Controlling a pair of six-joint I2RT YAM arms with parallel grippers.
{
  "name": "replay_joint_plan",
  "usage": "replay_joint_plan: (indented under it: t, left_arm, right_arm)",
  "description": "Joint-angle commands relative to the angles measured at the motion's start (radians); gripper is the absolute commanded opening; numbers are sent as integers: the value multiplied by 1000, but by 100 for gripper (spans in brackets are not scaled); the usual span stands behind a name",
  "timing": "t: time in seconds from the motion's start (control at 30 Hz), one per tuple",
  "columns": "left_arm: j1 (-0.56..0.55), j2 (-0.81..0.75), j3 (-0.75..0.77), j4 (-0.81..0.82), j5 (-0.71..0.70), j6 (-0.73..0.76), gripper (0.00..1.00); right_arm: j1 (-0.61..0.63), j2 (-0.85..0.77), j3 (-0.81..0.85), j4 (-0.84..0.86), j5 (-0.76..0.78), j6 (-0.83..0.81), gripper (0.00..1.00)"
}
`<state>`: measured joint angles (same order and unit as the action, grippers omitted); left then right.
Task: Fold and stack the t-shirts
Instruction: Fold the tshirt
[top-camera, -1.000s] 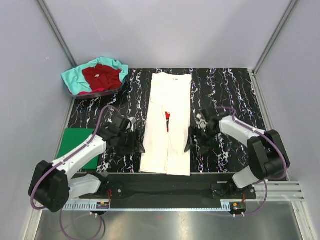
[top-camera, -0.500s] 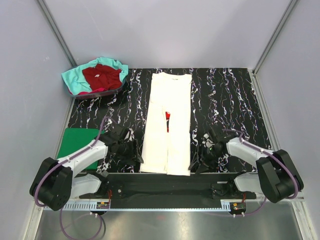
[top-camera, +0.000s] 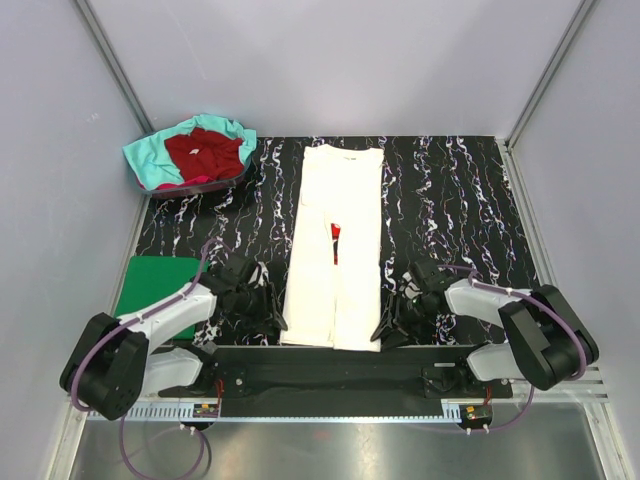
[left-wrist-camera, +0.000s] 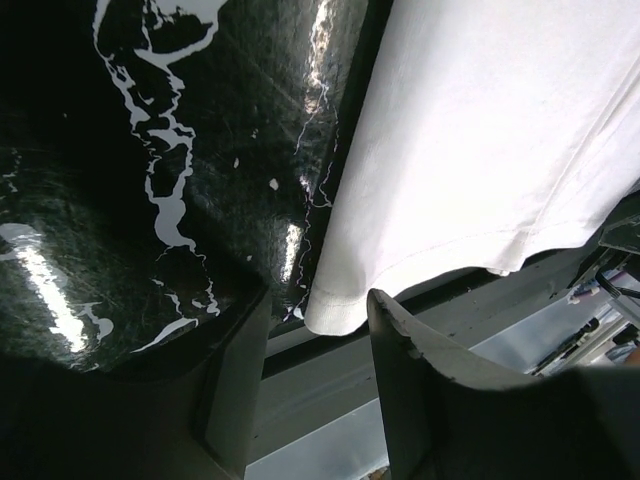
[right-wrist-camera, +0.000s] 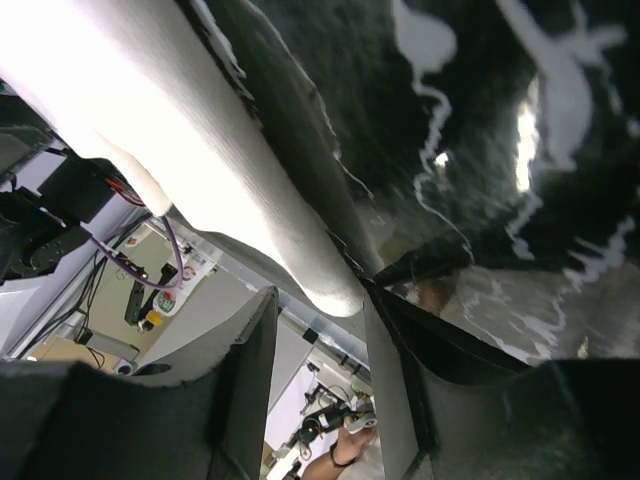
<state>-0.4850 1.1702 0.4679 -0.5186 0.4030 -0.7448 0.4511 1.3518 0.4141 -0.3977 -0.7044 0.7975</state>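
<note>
The white t-shirt (top-camera: 335, 245) lies folded into a long strip down the table's middle, a sliver of red print (top-camera: 336, 238) showing at its seam. My left gripper (top-camera: 274, 312) is open at the shirt's near left corner (left-wrist-camera: 335, 305), which sits just ahead of the gap between its fingers. My right gripper (top-camera: 385, 328) is open at the near right corner (right-wrist-camera: 325, 290), which also lies between its fingers. A green shirt (top-camera: 158, 292) lies folded at the left. Dark red (top-camera: 203, 152) and teal (top-camera: 150, 160) shirts lie crumpled at the back left.
The pile at the back left sits in a basket (top-camera: 205, 183) by the left wall. The table's near edge and black mounting rail (top-camera: 340, 362) run just below the white shirt's hem. Grey walls enclose the table on three sides.
Both grippers have moved from beside the shirt's lower part down toward the near edge and now sit at its two near corners. The shirt itself has not moved.
</note>
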Motion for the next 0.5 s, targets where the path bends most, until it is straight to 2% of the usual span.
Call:
replay_joint_plan:
  t: [0.0, 0.47]
  left_arm:
    - [0, 19, -18, 45, 42, -19, 49]
    - [-47, 57, -31, 35, 13, -44, 47]
  right_arm:
    - [11, 27, -12, 77, -4, 40, 47]
    - [26, 73, -3, 85, -4, 32, 46]
